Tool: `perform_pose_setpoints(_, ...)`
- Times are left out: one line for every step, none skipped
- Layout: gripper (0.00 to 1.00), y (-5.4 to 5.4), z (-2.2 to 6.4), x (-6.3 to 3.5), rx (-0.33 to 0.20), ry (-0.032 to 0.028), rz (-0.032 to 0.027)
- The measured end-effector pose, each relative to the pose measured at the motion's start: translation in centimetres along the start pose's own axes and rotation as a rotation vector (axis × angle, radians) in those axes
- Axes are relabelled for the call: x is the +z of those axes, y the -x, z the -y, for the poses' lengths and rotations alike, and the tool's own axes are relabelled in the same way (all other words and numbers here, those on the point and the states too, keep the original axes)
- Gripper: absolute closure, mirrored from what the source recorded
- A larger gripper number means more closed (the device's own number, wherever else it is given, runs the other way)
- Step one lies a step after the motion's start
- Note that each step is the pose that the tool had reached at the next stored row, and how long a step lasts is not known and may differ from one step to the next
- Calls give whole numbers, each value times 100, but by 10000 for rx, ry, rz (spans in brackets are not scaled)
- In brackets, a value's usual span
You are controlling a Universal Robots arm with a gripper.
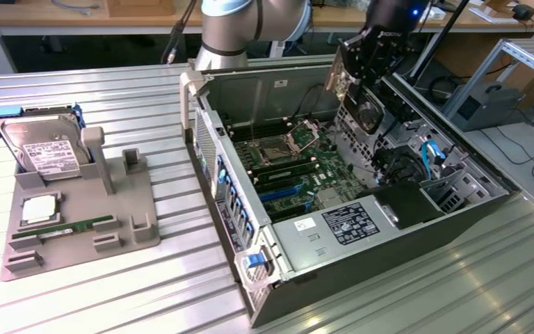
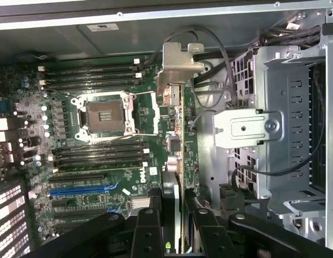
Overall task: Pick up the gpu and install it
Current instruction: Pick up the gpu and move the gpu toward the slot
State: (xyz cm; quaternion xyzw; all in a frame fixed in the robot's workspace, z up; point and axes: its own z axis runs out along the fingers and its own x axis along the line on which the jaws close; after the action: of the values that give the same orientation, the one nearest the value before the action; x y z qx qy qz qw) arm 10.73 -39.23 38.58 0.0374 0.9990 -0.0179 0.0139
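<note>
Room lies open over the motherboard (image 1: 295,170) for the claw (image 2: 171,212); drive cage (image 2: 284,107) and cables (image 2: 209,54) crowd beside.

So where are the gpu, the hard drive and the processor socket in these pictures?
gpu (image 2: 174,144): wrist view, on the card's thin edge.
hard drive (image 1: 49,149): exterior view, on its white label.
processor socket (image 2: 106,114): wrist view, on its dark centre.

Near end of the gpu (image 2: 174,141) is hidden between fingers of the gripper (image 2: 171,204); label on the hard drive (image 1: 46,142) is too small to read.
</note>
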Motion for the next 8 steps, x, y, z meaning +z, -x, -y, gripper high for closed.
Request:
perform_pose_setpoints(73,26,-2,6,1,-4,0)
perform_pose_setpoints(73,45,-4,11,0,-8,1)
perform_pose_setpoints(73,61,-5,14,-1,-10,1)
perform_pose_setpoints(73,94,-8,21,-1,-17,2)
perform_pose_setpoints(73,117,-10,26,0,-24,2)
perform_pose_setpoints(73,131,-11,29,0,-27,2)
perform_pose_setpoints(73,151,-12,34,0,-31,2)
perform_pose_setpoints(73,168,-14,37,-1,-35,3)
